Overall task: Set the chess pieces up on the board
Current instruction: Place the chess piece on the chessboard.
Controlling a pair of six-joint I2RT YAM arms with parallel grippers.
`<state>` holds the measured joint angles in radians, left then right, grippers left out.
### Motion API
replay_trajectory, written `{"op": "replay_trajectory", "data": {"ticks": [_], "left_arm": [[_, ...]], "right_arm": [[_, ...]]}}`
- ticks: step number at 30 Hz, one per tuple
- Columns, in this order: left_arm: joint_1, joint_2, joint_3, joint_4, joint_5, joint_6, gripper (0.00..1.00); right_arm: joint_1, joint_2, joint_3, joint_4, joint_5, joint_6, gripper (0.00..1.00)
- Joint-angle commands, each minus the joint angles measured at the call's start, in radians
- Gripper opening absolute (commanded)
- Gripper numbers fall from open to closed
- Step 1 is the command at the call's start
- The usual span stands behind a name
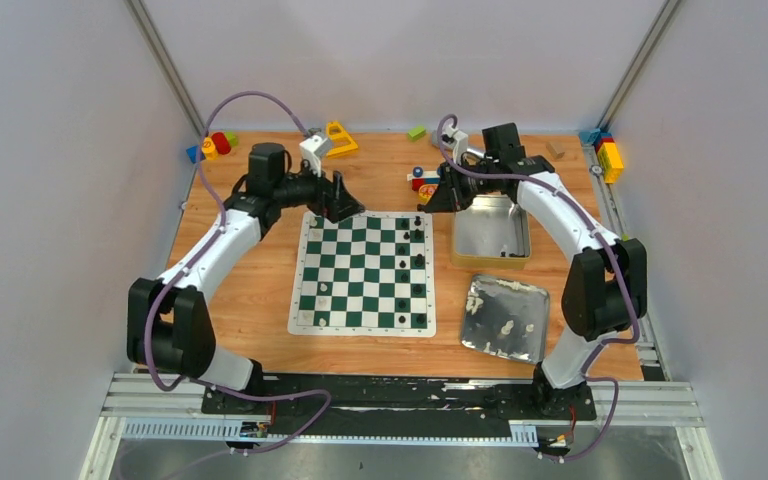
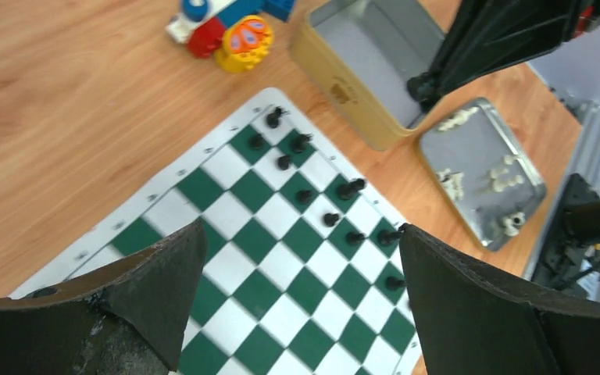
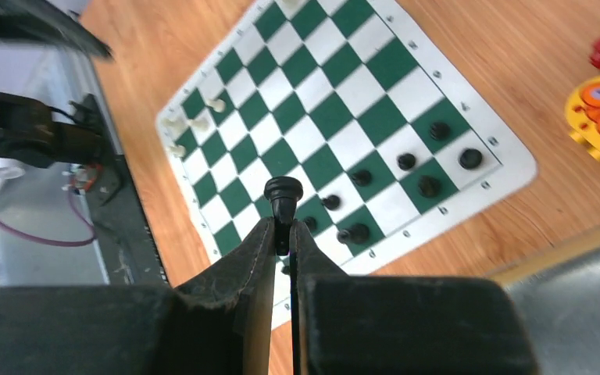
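Right jaws are clamped tight on a black piece [image 3: 283,194], its head poking out past the tips, held up near the far right corner of the board [image 1: 365,272], right next to the deep tin [image 1: 490,232]. Left jaws are spread wide with nothing between them, fingers [image 2: 152,293] hanging above the board's far left corner. That board lies flat in the middle of the wooden desk [image 1: 250,300]. Black pieces [image 1: 418,262] stand along its two right-hand columns, and a few white pieces [image 3: 195,123] sit at the left edge. Some cream pieces [image 2: 504,176] lie in the flat tin lid [image 1: 525,340] just beside the board's near right corner. Toy blocks [image 1: 423,182] sit along the far side of the desk.
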<state>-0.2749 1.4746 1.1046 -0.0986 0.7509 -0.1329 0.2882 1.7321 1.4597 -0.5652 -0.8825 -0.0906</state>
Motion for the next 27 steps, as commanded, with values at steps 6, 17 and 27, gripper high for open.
{"op": "replay_trajectory", "data": {"ticks": [6, 17, 27], "left_arm": [[0.166, -0.126, 0.109, -0.263, -0.017, 0.269, 1.0], [0.202, -0.167, 0.16, -0.43, -0.106, 0.379, 1.0], [0.215, -0.193, 0.154, -0.475, -0.167, 0.396, 1.0]], "right_arm": [[0.077, 0.044, 0.207, -0.423, 0.395, -0.371, 0.0], [0.285, 0.056, 0.161, -0.62, 0.571, -0.535, 0.01], [0.45, 0.108, 0.083, -0.651, 0.646, -0.524, 0.01]]}}
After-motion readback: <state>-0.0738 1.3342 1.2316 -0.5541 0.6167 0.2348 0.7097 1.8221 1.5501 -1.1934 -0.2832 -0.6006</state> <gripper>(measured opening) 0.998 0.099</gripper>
